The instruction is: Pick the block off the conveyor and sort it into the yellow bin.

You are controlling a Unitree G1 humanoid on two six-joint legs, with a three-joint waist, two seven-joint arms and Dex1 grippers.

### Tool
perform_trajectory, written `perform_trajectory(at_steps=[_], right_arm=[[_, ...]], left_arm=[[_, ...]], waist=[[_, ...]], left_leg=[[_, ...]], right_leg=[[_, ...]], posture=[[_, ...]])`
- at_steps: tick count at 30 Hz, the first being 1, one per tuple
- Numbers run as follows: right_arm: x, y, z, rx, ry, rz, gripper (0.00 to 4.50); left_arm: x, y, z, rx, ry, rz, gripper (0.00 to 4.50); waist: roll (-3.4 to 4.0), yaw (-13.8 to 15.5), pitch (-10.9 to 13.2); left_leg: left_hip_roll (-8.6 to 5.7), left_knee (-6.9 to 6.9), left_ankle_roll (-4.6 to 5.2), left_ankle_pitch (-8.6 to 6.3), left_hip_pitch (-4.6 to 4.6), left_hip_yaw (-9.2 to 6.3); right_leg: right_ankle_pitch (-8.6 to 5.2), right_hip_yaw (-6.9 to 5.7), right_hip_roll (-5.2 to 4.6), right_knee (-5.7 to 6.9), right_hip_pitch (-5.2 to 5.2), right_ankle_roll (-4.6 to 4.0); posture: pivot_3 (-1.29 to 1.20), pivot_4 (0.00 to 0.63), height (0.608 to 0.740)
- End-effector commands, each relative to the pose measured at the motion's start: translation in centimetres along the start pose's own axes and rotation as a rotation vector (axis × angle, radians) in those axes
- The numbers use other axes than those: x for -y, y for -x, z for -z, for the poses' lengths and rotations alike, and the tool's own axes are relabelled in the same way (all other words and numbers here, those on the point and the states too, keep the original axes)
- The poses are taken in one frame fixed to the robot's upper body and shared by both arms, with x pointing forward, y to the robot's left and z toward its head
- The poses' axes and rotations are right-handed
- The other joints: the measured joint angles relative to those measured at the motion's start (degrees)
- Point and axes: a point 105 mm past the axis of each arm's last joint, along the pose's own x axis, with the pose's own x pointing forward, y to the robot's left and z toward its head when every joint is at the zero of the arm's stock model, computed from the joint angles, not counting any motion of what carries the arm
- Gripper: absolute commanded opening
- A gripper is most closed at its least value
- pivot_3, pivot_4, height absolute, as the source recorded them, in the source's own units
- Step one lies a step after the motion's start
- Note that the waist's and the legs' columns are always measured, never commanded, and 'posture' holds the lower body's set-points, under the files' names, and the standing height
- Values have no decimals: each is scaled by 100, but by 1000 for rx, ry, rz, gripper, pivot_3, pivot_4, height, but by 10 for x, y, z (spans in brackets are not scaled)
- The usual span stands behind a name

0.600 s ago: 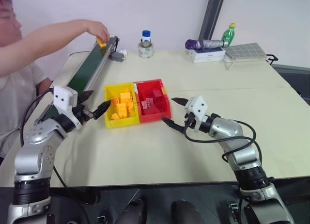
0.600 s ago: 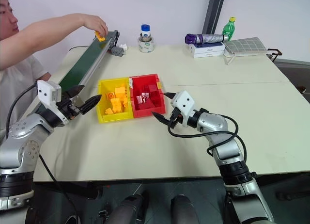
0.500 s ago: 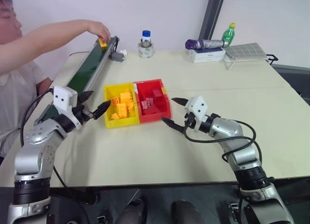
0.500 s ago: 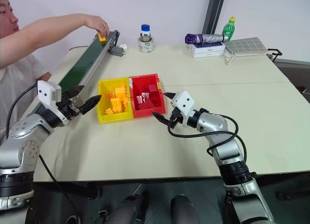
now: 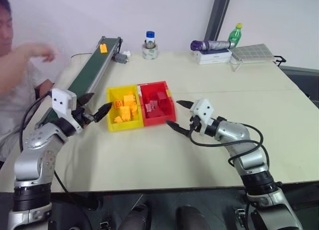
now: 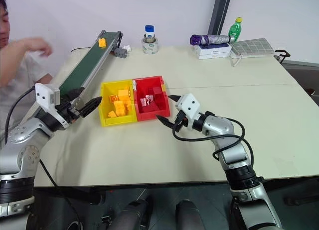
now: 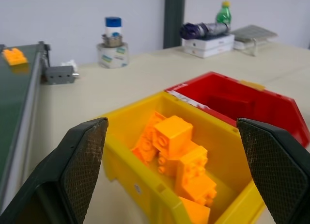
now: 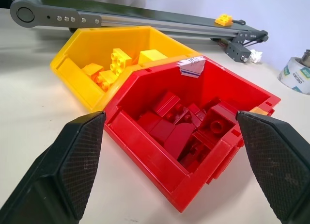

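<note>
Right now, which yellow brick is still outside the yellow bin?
The block lying alone on the conveyor, at its far end near the motor; the other yellow bricks sit in the yellow bin.

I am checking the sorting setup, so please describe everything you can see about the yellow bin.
The yellow bin is a small rectangular tray of bright, glossy plastic with low walls and an open top. It stands flat on the table, its long side joined to the red bin of the same size, and the conveyor runs beside it. Inside lie several yellow-orange bricks, heaped loosely. Neither gripper touches it.
</note>
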Motion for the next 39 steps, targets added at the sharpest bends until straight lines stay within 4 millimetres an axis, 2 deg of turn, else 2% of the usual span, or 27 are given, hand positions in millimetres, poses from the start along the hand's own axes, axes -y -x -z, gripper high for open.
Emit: perform_trajectory(at_steps=[1, 4, 6, 7, 9, 13, 22, 28, 39], right_arm=[[1, -1, -12, 45, 26, -3, 4500], [1, -2, -12, 47, 24, -3, 4500], [1, -3, -12, 48, 24, -4, 4500], [1, -3, -12, 49, 23, -5, 4500], [1, -4, -12, 50, 22, -7, 4500], [-1, -6, -13, 57, 20, -17, 4500], [-1, -7, -14, 57, 25, -26, 4500], [-1, -6, -13, 56, 23, -21, 4500], [-2, -6, -14, 58, 22, -20, 4500]], left_arm=[[-16, 13, -15, 73, -17, -133, 4472], [-24, 27, -20, 115, -51, -241, 4472], [-29, 38, -22, 127, -136, -324, 4472], [-38, 47, -17, 111, -172, -428, 4472], [-43, 63, -10, 111, -194, -554, 4472], [-38, 76, 3, 111, -130, -656, 4472], [-41, 72, 12, 69, -123, -662, 4472], [-39, 68, 12, 69, -118, -639, 4472], [-48, 62, 9, 63, -126, -621, 4472]], waist=[[0, 1, 0], [0, 0, 0], [0, 3, 0], [0, 10, 0], [0, 7, 0], [-1, 30, 0], [-2, 17, 0], [-2, 10, 0], [-2, 14, 0]], left_leg=[[0, 0, 0, 0, 0, 0], [0, 0, 0, 0, -1, 0], [0, 0, 0, 0, -1, 0], [0, 0, 0, 0, -1, 1], [0, 0, 0, 0, -1, 2], [0, 1, 1, 0, -1, 5], [0, 1, 0, -1, 0, 2], [0, 1, 0, -1, -1, 4], [0, 1, 0, 0, 0, 4]], right_leg=[[0, 0, 0, 0, 0, 0], [0, 0, 0, 0, 0, 0], [0, 0, 0, -4, 1, 0], [0, 0, 0, -5, 1, 0], [0, 1, -2, -5, 3, 0], [0, 1, -3, -5, 4, 1], [0, -4, -2, -5, 7, 1], [0, -4, -2, -6, 5, 1], [0, -4, -2, -5, 6, 1]], posture=[[0, 150, 740], [0, 150, 740], [0, 150, 740], [0, 150, 740], [0, 150, 740], [0, 150, 740], [0, 150, 740], [0, 150, 740], [0, 150, 740]])
